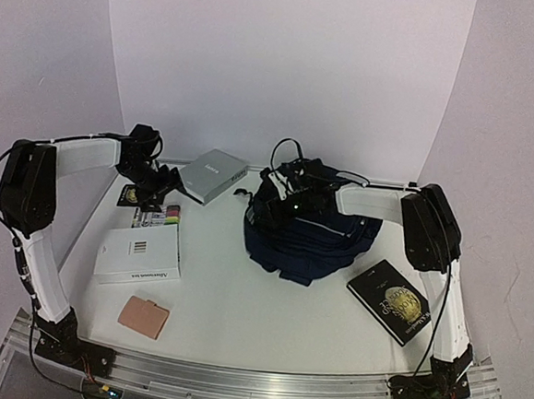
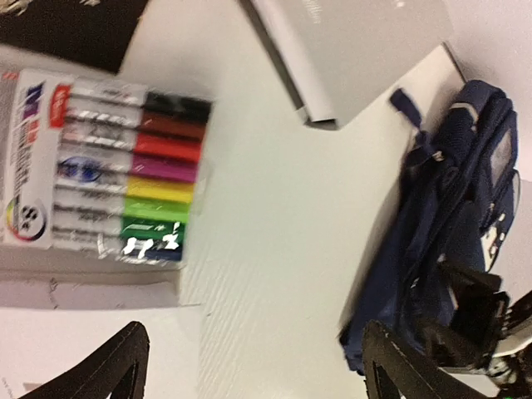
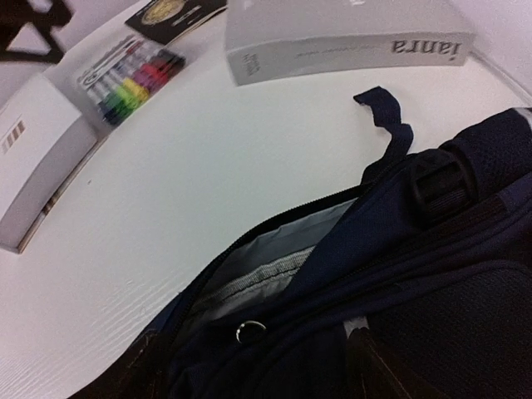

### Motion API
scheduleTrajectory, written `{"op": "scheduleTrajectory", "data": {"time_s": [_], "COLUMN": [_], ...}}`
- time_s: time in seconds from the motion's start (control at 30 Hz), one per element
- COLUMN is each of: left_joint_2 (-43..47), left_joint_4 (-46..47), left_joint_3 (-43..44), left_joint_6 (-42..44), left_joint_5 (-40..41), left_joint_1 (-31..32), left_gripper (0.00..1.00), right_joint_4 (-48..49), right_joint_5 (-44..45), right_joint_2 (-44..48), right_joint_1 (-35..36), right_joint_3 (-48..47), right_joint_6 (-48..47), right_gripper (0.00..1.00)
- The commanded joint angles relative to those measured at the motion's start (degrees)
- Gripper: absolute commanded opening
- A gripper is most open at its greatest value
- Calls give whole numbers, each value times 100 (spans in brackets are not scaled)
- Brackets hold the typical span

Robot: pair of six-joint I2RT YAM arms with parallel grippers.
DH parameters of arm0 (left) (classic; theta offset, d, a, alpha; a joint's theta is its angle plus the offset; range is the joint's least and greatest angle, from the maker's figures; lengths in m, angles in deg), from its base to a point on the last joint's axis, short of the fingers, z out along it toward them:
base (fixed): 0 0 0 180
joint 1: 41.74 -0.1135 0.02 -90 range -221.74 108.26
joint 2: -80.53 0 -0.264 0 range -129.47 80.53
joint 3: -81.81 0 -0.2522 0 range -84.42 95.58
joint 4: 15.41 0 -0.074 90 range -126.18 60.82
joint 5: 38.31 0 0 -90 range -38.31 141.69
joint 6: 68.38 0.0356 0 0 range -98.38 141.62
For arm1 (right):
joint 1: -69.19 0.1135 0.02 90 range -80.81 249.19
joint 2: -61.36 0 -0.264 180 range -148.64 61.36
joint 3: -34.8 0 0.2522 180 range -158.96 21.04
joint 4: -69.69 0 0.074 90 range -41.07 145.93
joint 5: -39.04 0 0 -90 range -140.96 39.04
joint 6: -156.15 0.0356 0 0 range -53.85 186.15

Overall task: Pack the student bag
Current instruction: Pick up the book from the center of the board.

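The student bag point(image 1: 312, 235), dark navy, lies slumped at centre right of the table. In the right wrist view its zip mouth gapes and shows grey lining point(image 3: 274, 262). My right gripper point(image 1: 282, 199) hovers over the bag's left top. Its dark fingers stand wide apart on either side of the navy fabric by a small metal ring point(image 3: 249, 331), gripping nothing I can see. My left gripper point(image 1: 161, 189) is open over bare table between a pack of coloured markers point(image 2: 116, 179) and the bag point(image 2: 453, 241), with nothing between its fingers point(image 2: 108, 370).
A grey book point(image 1: 213, 175) lies at the back, left of the bag. A white box point(image 1: 140, 252) and a tan wallet point(image 1: 143, 316) sit front left. A black book with a gold emblem point(image 1: 391, 300) lies right of the bag. A small black item point(image 1: 130, 194) lies behind the markers.
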Motion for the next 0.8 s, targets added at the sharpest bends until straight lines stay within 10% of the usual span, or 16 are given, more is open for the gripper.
{"op": "scheduleTrajectory", "data": {"time_s": [0.0, 0.47, 0.77], "left_joint_2": [1127, 2835, 2456], "left_joint_4": [-670, -1283, -687], "left_joint_3": [-737, -2862, -3096], "left_joint_6": [-461, -1103, -608], "left_joint_5": [712, 1280, 1591], "left_joint_1": [49, -1118, -1856], "left_gripper": [91, 100, 100], "right_joint_4": [-198, -191, -197], "right_joint_5": [-358, -1551, -1789], "right_joint_2": [120, 81, -465], "right_joint_1": [-139, 738, 1048], "right_joint_3": [-411, -563, -1079], "right_joint_6": [557, 1830, 2128], "right_gripper": [77, 83, 84]}}
